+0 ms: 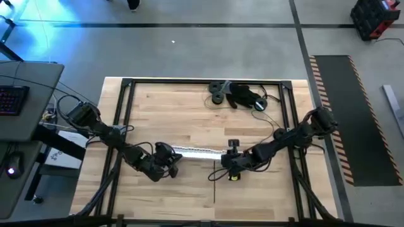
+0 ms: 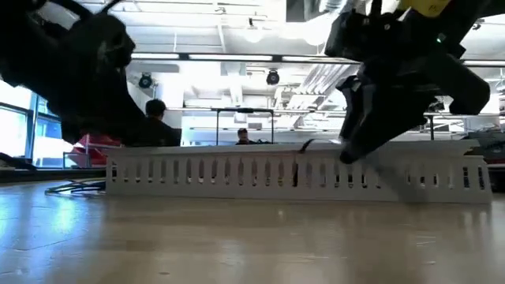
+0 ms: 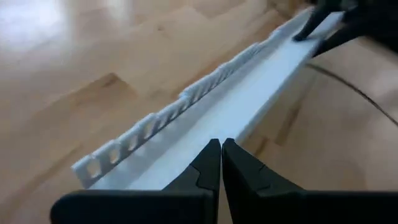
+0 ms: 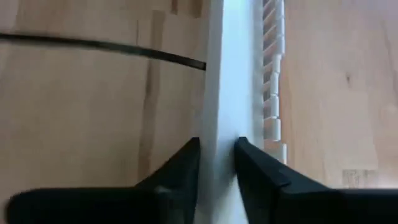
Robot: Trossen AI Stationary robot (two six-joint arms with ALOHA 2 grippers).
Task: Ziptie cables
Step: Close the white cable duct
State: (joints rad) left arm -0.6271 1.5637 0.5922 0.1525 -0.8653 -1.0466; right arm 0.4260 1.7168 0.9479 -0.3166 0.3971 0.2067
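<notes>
A long white slotted strip [image 1: 199, 151] lies across the table's middle, standing on its base with the slotted wall [image 2: 237, 180] upright. My right gripper [image 4: 217, 146] is shut on its right end. At the strip's left end is my left gripper [image 3: 221, 149], fingers shut. Thin dark cables [image 1: 270, 116] trail from a dark heap [image 1: 237, 94] at the table's far edge, with no gripper near them. A thin dark zip tie runs through the strip. My left gripper has its shut fingertips [image 3: 211, 155] above the strip's plain flat part [image 3: 186, 162], near the left end, slanting down from the near left. None of the strip sits between the fingers. My right gripper pinches the strip's plain white wall [image 4: 217, 124] between its two fingers, near the right end. The fingers lie along the strip, coming from the table's right. The slotted wall [image 4: 272, 93] stands free beside them, and the strip rests on the table.
A black frame [image 1: 126, 85] runs round the tabletop. The dark heap at the far edge holds black round parts [image 1: 218, 94]. Bare wood [image 1: 177, 113] lies between the strip and the heap. Beyond the table, people [image 2: 154, 122] show in the room.
</notes>
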